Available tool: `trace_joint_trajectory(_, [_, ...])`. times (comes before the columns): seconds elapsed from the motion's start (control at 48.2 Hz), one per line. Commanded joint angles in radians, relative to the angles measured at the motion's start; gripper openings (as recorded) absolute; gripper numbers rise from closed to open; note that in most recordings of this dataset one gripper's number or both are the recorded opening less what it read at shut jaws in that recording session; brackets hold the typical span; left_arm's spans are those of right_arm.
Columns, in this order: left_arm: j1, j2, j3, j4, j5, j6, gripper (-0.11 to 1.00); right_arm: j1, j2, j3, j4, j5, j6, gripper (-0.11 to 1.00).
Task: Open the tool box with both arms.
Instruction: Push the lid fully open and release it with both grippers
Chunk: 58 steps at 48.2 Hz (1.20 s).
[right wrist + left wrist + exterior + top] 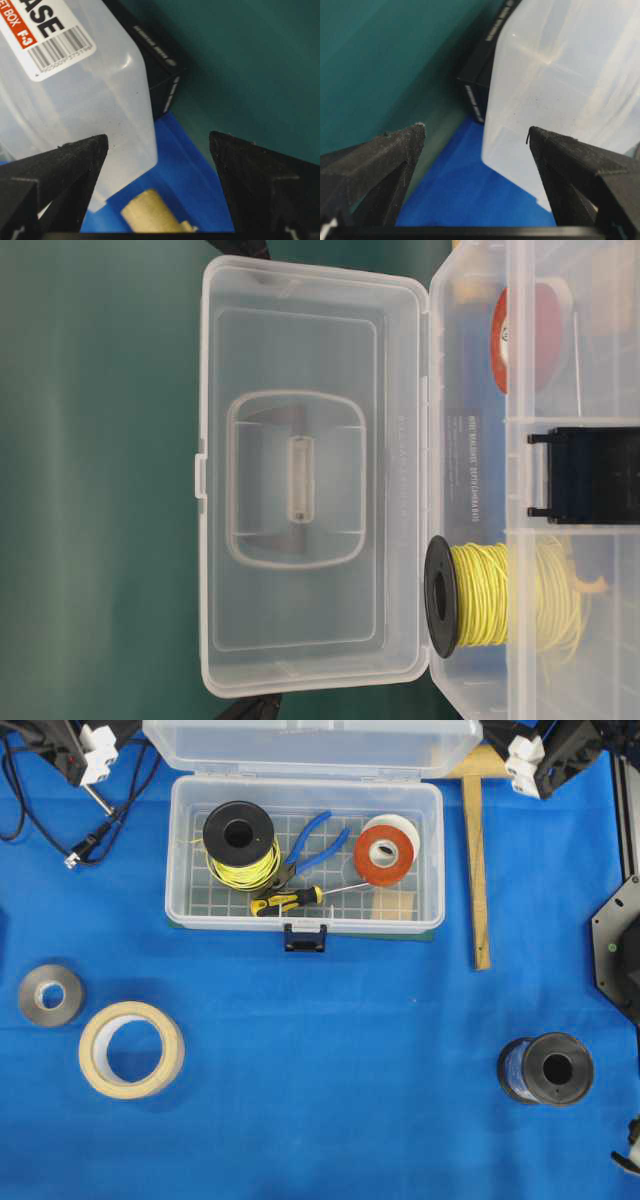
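The clear tool box [180,850] stands open at the back middle of the blue cloth. Its lid [310,745] is swung up and back, and the dark blue latch [305,937] hangs at the front. The table-level view shows the inside of the lid [310,490] and the clear handle [590,475]. My left gripper [85,750] is open and empty by the lid's left corner [570,75], jaws wide in the left wrist view [476,129]. My right gripper [540,760] is open and empty by the lid's right corner [75,100], which carries the sticker [45,35], jaws wide [159,136].
Inside the box lie a yellow wire spool [240,845], blue pliers [315,840], orange tape [385,852] and a screwdriver [290,901]. A wooden mallet [477,860] lies right of the box. A grey roll [50,994], masking tape [131,1049] and a black spool [546,1070] sit in front.
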Motion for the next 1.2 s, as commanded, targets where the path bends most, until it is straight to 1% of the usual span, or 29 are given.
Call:
trace_joint_trajectory(0.0, [-0.014, 0.018, -0.064, -0.003, -0.034, -0.002, 0.91, 0.003, 0.011, -0.064, -0.002, -0.044, 0.003, 0.85])
trace_joint_trajectory(0.291, [0.049, 0.089, -0.091, -0.003, -0.037, -0.002, 0.91, -0.051, 0.103, -0.114, -0.011, -0.051, 0.003, 0.85])
trace_joint_trajectory(0.394, [0.064, 0.109, -0.094, -0.003, -0.04, -0.002, 0.91, -0.066, 0.137, -0.137, -0.018, -0.049, 0.003, 0.85])
trace_joint_trajectory(0.727, [0.107, 0.156, -0.094, -0.003, -0.063, -0.003, 0.91, -0.106, 0.224, -0.181, -0.02, -0.046, 0.003, 0.85])
trace_joint_trajectory(0.996, [0.117, 0.15, -0.084, -0.002, -0.058, -0.002, 0.91, -0.117, 0.209, -0.169, -0.018, -0.037, 0.006, 0.85])
trace_joint_trajectory(1.183, [0.135, 0.104, -0.037, -0.002, -0.044, -0.002, 0.91, -0.16, 0.13, -0.109, -0.02, 0.015, 0.006, 0.85])
